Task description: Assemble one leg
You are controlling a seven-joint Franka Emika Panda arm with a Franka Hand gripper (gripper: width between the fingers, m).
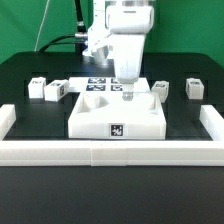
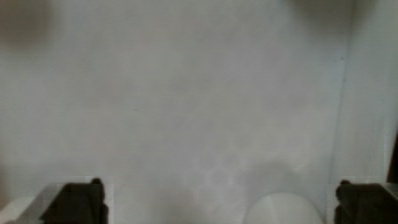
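Note:
The large white square tabletop (image 1: pixel 118 115) lies in the middle of the table. My gripper (image 1: pixel 127 88) hangs straight down with its tips just above the tabletop's far middle part. In the wrist view the white tabletop surface (image 2: pixel 196 90) fills the picture. My gripper (image 2: pixel 222 203) is open there, with the two dark fingertips (image 2: pixel 80 202) far apart and nothing between them. A pale round spot (image 2: pixel 295 196) shows on the surface near one fingertip. Two legs lie at the exterior view's left (image 1: pixel 37 88) (image 1: pixel 57 90) and two at its right (image 1: pixel 160 88) (image 1: pixel 195 87).
The marker board (image 1: pixel 98 84) lies behind the tabletop, partly hidden by the arm. A low white wall (image 1: pixel 110 152) runs along the front of the table and up both sides. Black cables hang behind the arm.

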